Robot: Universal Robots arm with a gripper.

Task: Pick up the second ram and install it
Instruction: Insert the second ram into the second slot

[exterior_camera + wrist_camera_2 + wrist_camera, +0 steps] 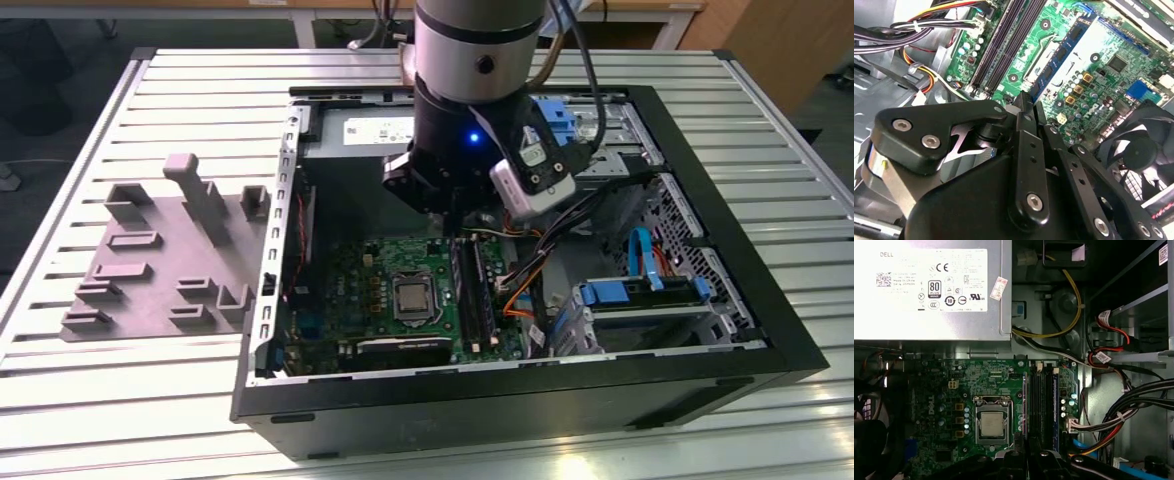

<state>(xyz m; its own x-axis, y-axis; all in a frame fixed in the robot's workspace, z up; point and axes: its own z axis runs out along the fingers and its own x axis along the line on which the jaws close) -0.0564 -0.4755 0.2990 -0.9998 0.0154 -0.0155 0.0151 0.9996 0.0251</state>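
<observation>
Claw (1026, 102) clamped on second ram (1023, 100), just above motherboard (1094, 70) slots.

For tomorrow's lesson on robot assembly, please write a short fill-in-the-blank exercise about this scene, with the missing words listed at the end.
1. The gripper hangs above the green ____ inside the open computer case.
2. The grey fixture lies on the table, to the exterior view's ____ of the case.
3. In the first wrist view, the square silver processor sits beside the long ____ memory slots.

Missing words: motherboard; left; black
</observation>
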